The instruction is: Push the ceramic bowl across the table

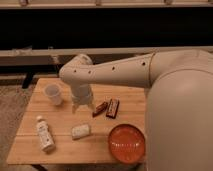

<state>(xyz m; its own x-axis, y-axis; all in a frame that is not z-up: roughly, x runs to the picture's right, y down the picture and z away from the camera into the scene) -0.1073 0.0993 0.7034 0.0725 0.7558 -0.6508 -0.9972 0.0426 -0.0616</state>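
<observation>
Inspector: Where is the ceramic bowl (127,143) sitting?

Assessor: On the wooden table (60,118), at its front right corner.

Inspector: And the gripper (81,106)?

Assessor: It is hanging over mid-table beside the white cup (53,94), well apart from the bowl. Its fingers are spread part open, not pressed together.

Warm, dim light from above lies on the table (70,147), glints white in the ceramic bowl (127,144) and pales the gripper (82,106) over the table's middle, while the background is nearly black.
</observation>
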